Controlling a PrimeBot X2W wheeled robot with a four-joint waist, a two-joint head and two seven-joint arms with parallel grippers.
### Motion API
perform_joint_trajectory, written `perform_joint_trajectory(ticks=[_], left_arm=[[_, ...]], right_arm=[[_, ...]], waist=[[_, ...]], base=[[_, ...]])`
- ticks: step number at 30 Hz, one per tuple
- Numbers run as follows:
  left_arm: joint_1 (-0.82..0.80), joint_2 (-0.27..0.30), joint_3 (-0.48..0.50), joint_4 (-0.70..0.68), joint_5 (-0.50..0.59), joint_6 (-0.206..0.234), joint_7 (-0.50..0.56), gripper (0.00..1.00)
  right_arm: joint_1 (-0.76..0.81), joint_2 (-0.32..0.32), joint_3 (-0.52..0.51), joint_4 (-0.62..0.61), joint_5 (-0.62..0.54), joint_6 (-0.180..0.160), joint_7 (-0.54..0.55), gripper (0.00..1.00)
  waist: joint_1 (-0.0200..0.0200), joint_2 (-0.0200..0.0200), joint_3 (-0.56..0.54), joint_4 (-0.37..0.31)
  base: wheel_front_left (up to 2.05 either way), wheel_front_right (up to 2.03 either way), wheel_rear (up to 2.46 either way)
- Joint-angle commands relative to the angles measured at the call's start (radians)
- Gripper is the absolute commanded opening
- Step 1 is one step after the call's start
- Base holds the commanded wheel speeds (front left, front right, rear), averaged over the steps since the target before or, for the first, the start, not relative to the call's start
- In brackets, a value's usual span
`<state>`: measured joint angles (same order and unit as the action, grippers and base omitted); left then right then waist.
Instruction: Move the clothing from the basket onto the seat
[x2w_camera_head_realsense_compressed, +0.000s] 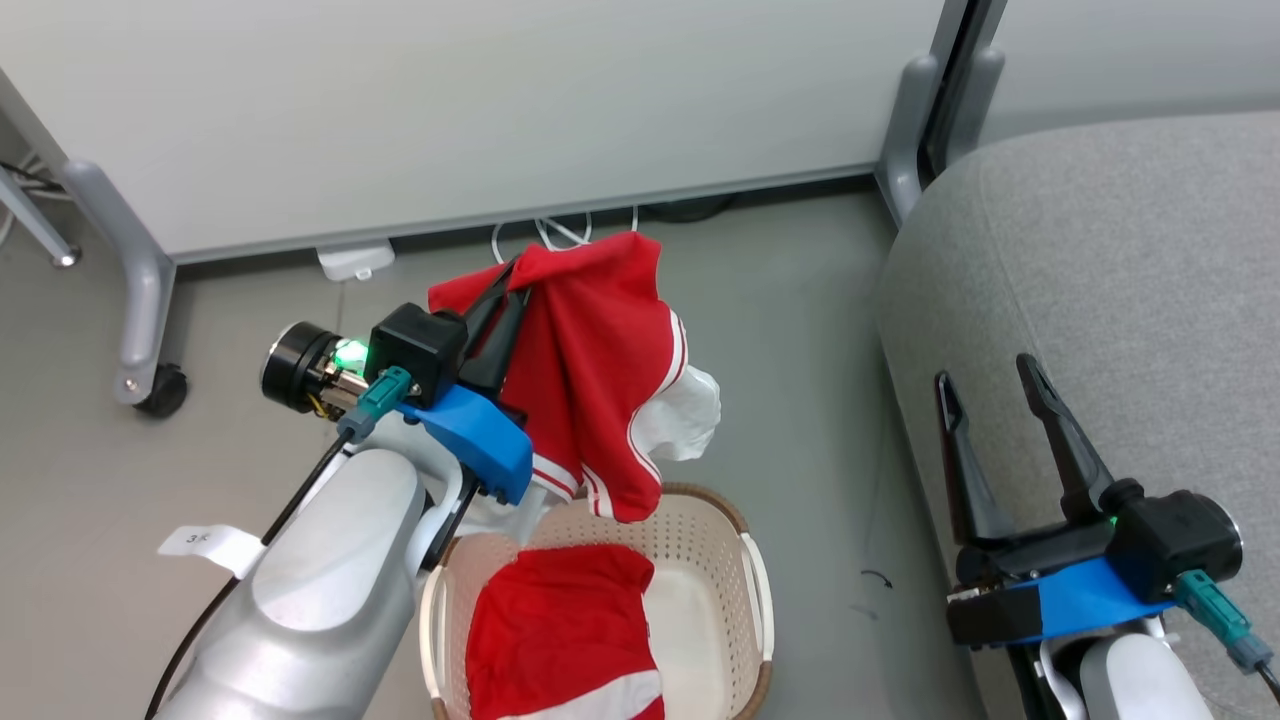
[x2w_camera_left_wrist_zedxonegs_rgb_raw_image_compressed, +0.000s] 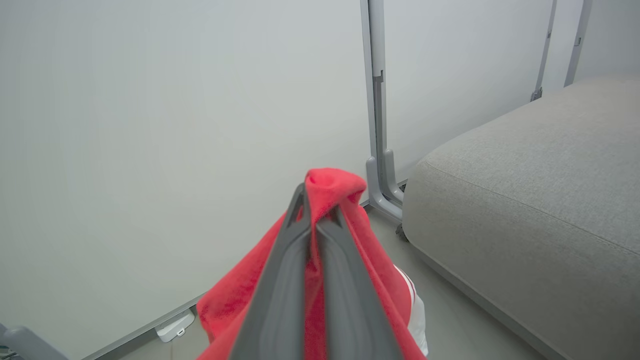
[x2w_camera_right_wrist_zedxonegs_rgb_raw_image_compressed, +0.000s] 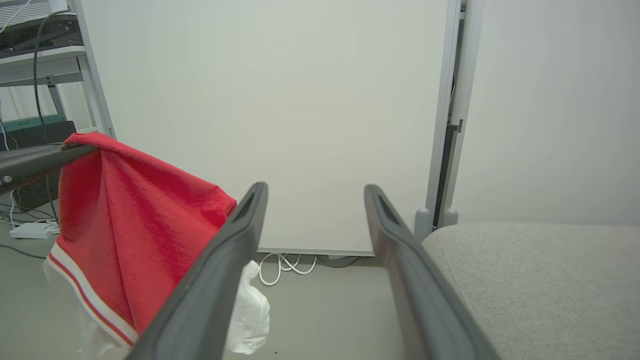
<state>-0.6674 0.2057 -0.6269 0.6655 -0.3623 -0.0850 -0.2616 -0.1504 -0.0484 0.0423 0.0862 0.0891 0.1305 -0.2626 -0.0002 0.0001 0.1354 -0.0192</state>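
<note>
A large grey sofa (x2w_camera_head_realsense_compressed: 1100, 300) takes up the head view from 1 to 5 o'clock, with no clothing on the part in view. A pale partition panel (x2w_camera_head_realsense_compressed: 450, 100) runs across the top at 12 o'clock. At 6 o'clock a cream basket (x2w_camera_head_realsense_compressed: 700, 545) sits on the floor, with a second red garment (x2w_camera_head_realsense_compressed: 560, 630) lying inside it. Above the basket's far rim, near the middle of the view, a red garment (x2w_camera_head_realsense_compressed: 590, 370) with white stripe trim hangs clear of the basket. The left fingers (x2w_camera_head_realsense_compressed: 497, 310) are pressed together on its top edge, and most of the cloth drapes on their 3 o'clock side. The right fingers (x2w_camera_head_realsense_compressed: 1060, 425) are spread apart and empty at 4 o'clock, by the sofa's edge. This looks like the carrying step: one garment is up but not yet on the sofa. The next move likely calls for swinging the left arm toward 3 o'clock, to the open right gripper, which closes on the garment before the left lets go.
</note>
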Motion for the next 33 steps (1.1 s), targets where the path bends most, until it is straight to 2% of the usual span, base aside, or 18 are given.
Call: perform_joint_trajectory(ticks=[1,8,18,26,33], left_arm=[[0.009,-0.005,0.018,-0.026,-0.006,-0.008,-0.005,0.00],[0.016,-0.017,0.045,-0.111,0.003,-0.020,-0.005,0.00],[0.012,-0.038,-0.015,-0.194,-0.030,-0.039,0.056,0.00],[0.032,-0.028,-0.046,-0.282,-0.045,-0.036,0.101,0.00],[0.043,-0.019,-0.052,-0.307,-0.049,-0.027,0.109,0.00]], right_arm=[[0.022,-0.004,0.002,0.003,0.000,0.000,-0.003,1.00],[0.050,-0.004,0.007,0.004,0.008,0.000,-0.003,1.00],[0.071,-0.004,0.007,0.000,0.021,0.000,-0.003,1.00],[0.073,-0.004,0.001,-0.005,0.025,0.000,-0.003,1.00],[0.055,-0.004,0.011,-0.027,0.009,0.000,-0.003,1.00]], waist=[[0.0002,-0.0001,-0.029,0.003],[0.0002,-0.0001,-0.073,0.002],[0.0002,-0.0001,-0.094,0.009],[0.0002,-0.0001,-0.093,0.018],[0.0002,-0.0001,-0.091,0.017]], base=[[0.00,0.00,0.00],[0.00,0.00,0.00],[0.00,0.00,0.00],[0.00,0.00,0.00],[0.00,0.00,0.00]])
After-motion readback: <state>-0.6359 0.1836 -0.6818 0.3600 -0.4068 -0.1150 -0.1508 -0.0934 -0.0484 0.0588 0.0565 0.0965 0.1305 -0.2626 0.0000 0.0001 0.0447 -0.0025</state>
